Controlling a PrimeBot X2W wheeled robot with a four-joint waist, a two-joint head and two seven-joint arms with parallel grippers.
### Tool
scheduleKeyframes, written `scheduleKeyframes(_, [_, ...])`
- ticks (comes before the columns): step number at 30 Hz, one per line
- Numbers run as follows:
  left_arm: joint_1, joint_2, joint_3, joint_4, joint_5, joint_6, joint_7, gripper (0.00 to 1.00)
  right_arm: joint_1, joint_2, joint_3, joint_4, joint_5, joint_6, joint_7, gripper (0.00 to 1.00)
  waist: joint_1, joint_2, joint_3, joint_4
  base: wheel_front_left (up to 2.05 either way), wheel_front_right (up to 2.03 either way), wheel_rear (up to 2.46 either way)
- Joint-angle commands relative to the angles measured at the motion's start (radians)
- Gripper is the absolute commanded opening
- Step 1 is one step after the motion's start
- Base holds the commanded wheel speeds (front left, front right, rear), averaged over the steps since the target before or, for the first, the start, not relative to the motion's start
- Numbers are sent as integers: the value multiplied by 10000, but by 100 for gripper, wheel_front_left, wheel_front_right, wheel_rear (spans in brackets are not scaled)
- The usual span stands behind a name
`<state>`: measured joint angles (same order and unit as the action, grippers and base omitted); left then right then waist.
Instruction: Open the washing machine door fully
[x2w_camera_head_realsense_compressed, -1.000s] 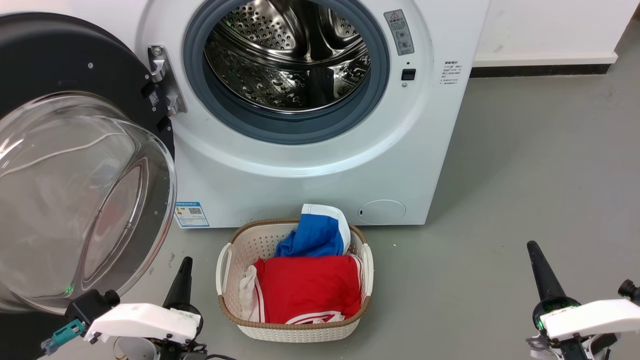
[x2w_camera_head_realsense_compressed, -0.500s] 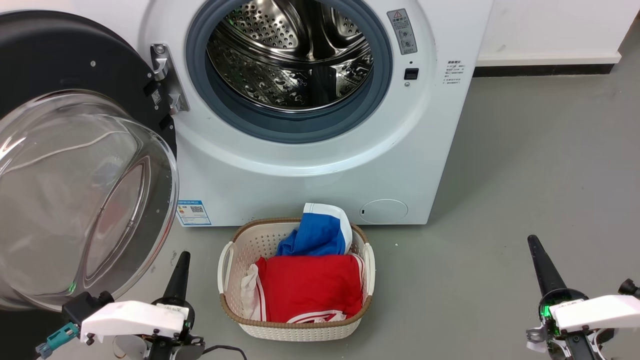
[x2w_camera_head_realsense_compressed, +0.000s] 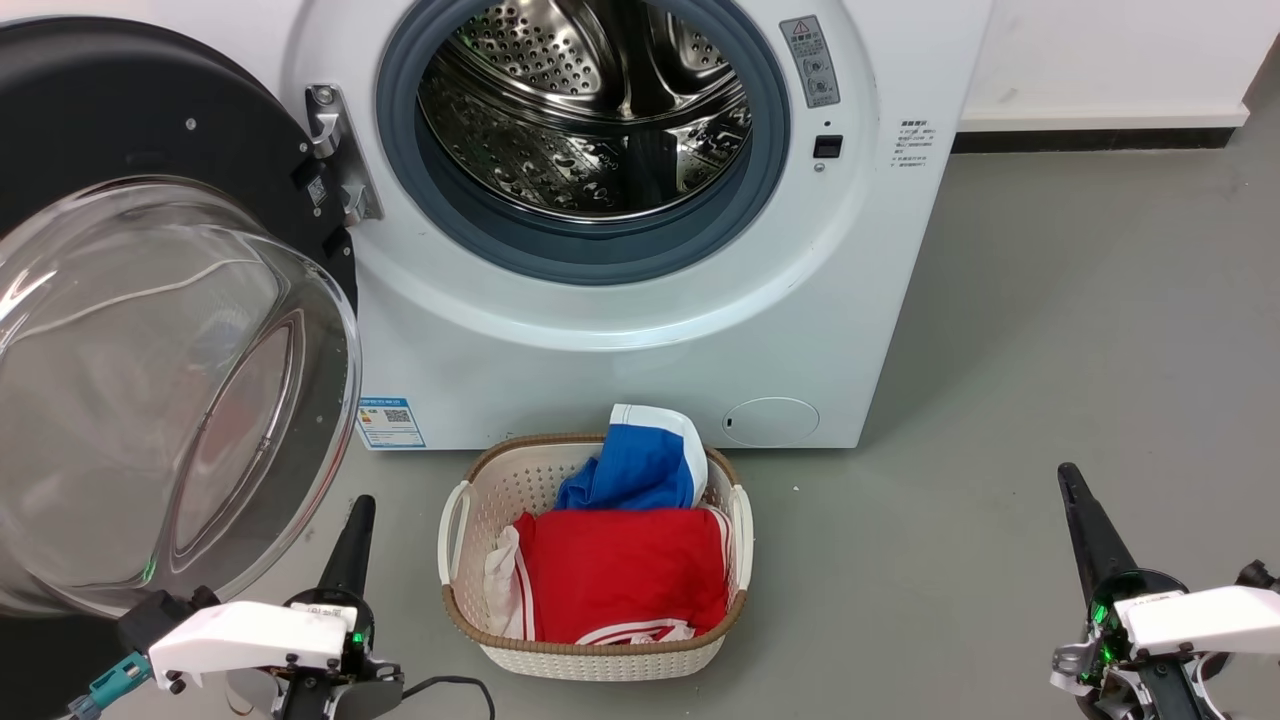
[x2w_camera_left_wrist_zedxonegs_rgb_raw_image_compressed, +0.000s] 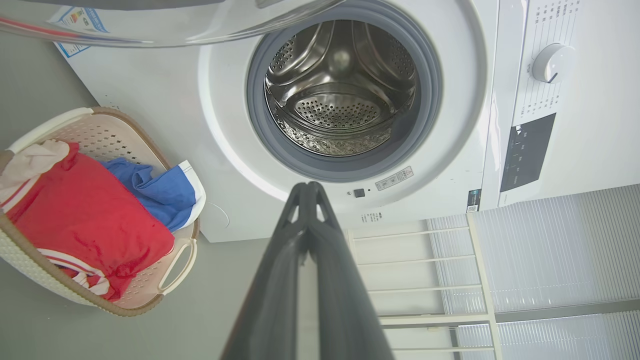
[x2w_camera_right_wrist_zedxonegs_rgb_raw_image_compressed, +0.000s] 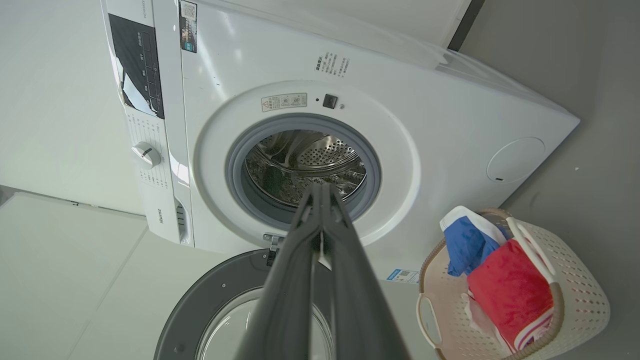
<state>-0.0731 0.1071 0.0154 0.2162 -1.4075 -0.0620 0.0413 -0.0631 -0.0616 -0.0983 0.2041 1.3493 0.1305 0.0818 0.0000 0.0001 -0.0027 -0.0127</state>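
Left gripper (x2w_camera_head_realsense_compressed: 358, 510), fingers pressed together on nothing, hangs low over the grey floor (x2w_camera_head_realsense_compressed: 1050, 330) between the washing machine door (x2w_camera_head_realsense_compressed: 170, 330) and the laundry basket (x2w_camera_head_realsense_compressed: 460, 520). Its wrist view shows the two dark fingers meeting at the tips (x2w_camera_left_wrist_zedxonegs_rgb_raw_image_compressed: 308, 190), aimed at the steel drum (x2w_camera_left_wrist_zedxonegs_rgb_raw_image_compressed: 345, 95). Right gripper (x2w_camera_head_realsense_compressed: 1068, 475), likewise clenched and empty, sits well off to the right of the white washer (x2w_camera_head_realsense_compressed: 620, 340), and its own view shows its tips (x2w_camera_right_wrist_zedxonegs_rgb_raw_image_compressed: 320, 190) closed before the drum opening.

The door stands swung out to the left on its hinge, black rim against the washer's left side and clear glass bowl bulging toward the camera, leaving the drum mouth open. The left gripper is near the bowl's lower edge but apart from it.

Against the picture of a second ago, washer, door and basket have all slid slightly rightward together, a shift of the head camera. The door's angle looks unchanged. Both grippers show a little more finger length than before, and neither has opened. A red garment (x2w_camera_head_realsense_compressed: 620, 570) and a blue one (x2w_camera_head_realsense_compressed: 630, 465) lie in the basket as they did.
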Motion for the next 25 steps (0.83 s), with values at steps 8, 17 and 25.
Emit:
scheduleKeyframes(8, [-259,-133,277,63,-677,-254,178,0,-306,48,-64,108,817,3,128,0,0,-1,14,31,0,0,0])
scheduleKeyframes(17, [-306,-240,472,142,-1187,-405,324,0,-374,79,-102,214,1429,4,194,0,0,-1,27,60,0,0,0])
scheduleKeyframes(25, [-355,-353,649,216,-1664,-564,455,0,-464,106,-133,318,2003,4,267,0,0,-1,40,89,0,0,0])
